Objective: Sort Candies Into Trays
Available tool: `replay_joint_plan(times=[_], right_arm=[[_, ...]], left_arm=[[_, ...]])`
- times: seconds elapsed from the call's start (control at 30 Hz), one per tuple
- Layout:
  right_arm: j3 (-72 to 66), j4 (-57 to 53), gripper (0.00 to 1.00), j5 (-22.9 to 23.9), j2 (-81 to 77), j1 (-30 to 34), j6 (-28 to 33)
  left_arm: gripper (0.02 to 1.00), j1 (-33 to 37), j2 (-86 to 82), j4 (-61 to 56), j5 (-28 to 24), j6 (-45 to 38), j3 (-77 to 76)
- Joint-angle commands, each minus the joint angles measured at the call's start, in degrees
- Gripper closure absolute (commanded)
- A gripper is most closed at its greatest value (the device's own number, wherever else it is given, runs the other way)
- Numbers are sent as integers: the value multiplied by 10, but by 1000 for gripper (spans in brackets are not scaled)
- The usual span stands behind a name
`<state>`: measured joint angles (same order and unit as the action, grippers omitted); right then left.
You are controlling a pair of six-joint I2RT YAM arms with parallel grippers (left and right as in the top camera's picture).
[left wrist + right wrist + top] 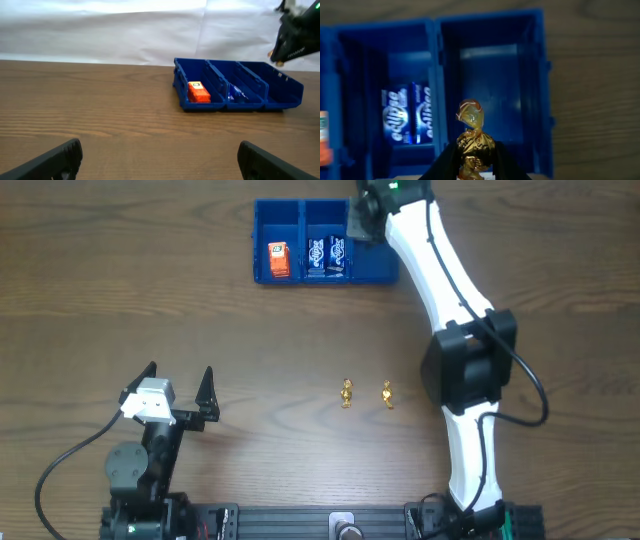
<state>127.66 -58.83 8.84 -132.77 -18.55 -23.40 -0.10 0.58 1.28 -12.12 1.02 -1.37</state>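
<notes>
The right hand (472, 161) pinches a gold candy (471, 131) by its lower twist. Its fingers are cut off at the picture's edge, so only their tips show. The candy hangs above the tray (258, 242), over its end compartment, whose floor is mostly hidden from above by the right arm (440, 275). The middle compartment holds blue packets (327, 255) and the far one an orange candy (279, 260). Two more gold candies (346, 393) (387, 394) lie side by side on the bench (100, 290), well apart from the tray. The left hand (179, 370) is spread wide and holds nothing, high over the bench near its own base.
</notes>
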Motion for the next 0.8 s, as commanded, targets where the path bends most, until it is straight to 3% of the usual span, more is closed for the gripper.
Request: replay_joint_plan(times=[0.03, 0.23, 0.4, 0.5, 0.53, 0.57, 0.67, 0.8], right_arm=[[-3, 3, 844, 1, -23, 7, 10], [-4, 3, 838, 2, -31, 10, 10], [-4, 4, 730, 2, -31, 10, 10], [-3, 2, 544, 9, -30, 10, 10], [-3, 2, 336, 16, -23, 10, 10], [-3, 2, 248, 18, -17, 10, 10], [-3, -10, 148, 20, 12, 5, 10], [-5, -64, 91, 22, 65, -13, 9]], left_arm=[[23, 2, -4, 19, -10, -9, 11], [20, 2, -4, 19, -10, -9, 11], [20, 2, -4, 19, -10, -9, 11], [23, 2, -4, 19, -10, -9, 11], [23, 2, -4, 19, -10, -9, 11], [23, 2, -4, 19, -10, -9, 11], [20, 2, -4, 19, -10, -9, 11], [20, 2, -4, 19, -10, -9, 11]])
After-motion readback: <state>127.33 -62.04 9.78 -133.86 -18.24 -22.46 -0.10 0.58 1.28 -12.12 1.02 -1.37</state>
